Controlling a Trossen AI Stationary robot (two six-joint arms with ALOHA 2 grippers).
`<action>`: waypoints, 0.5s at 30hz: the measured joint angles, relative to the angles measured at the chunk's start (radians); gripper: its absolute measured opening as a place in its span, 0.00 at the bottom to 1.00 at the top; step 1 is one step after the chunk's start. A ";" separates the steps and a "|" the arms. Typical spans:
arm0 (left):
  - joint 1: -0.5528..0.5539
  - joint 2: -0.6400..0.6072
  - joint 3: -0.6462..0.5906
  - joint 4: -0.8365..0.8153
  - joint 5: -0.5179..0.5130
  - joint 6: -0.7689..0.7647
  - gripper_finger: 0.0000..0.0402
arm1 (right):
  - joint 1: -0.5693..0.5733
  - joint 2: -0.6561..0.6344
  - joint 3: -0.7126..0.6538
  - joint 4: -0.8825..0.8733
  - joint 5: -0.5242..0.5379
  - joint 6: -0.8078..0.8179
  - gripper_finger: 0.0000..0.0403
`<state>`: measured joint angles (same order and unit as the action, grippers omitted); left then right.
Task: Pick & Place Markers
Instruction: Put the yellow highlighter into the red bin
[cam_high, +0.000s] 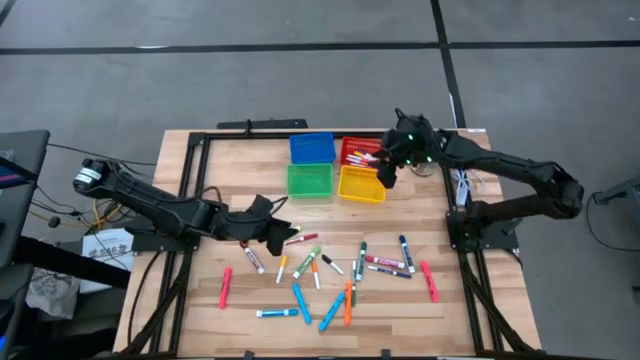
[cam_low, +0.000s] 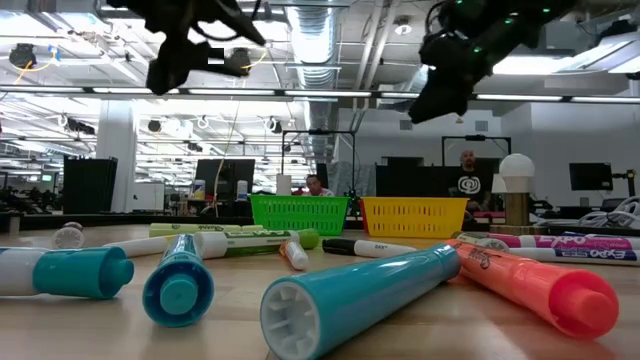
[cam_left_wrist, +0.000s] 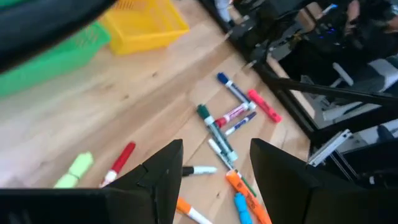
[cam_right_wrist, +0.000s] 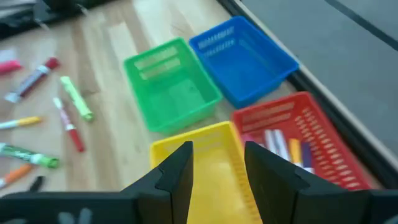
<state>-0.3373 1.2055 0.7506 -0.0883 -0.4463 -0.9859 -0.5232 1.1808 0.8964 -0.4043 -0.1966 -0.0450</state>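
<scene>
Looking straight down from overhead, taking in the whole tabletop (cam_high: 200, 180), both arms and the grey floor around. Down at tabletop level next, peering level across the wood, markers (cam_low: 350, 300) looming huge up close, green bin (cam_low: 298, 213) and yellow bin (cam_low: 414, 215) farther back, office room beyond. Riding the left wrist, tilting down past its own fingers (cam_left_wrist: 163, 174) at scattered markers. Riding the right wrist, hovering close above four bins. Sharing those green and yellow bins across all four views.

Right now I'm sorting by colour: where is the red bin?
In the high view, the red bin sits at the table's far edge, right of the blue bin, behind the yellow bin; markers lie inside.
</scene>
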 joint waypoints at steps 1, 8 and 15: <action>-0.003 0.015 0.000 -0.001 0.001 -0.026 0.47 | 0.011 -0.026 -0.026 0.015 -0.008 0.015 0.33; -0.004 0.066 0.000 0.002 0.031 -0.119 0.47 | 0.099 -0.239 -0.184 0.124 -0.015 0.106 0.33; -0.001 0.064 0.000 0.007 0.025 -0.122 0.47 | 0.161 -0.444 -0.302 0.168 -0.014 0.177 0.34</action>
<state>-0.3385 1.2694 0.7506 -0.0814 -0.4217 -1.1074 -0.3621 0.7369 0.5943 -0.2361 -0.2104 0.1316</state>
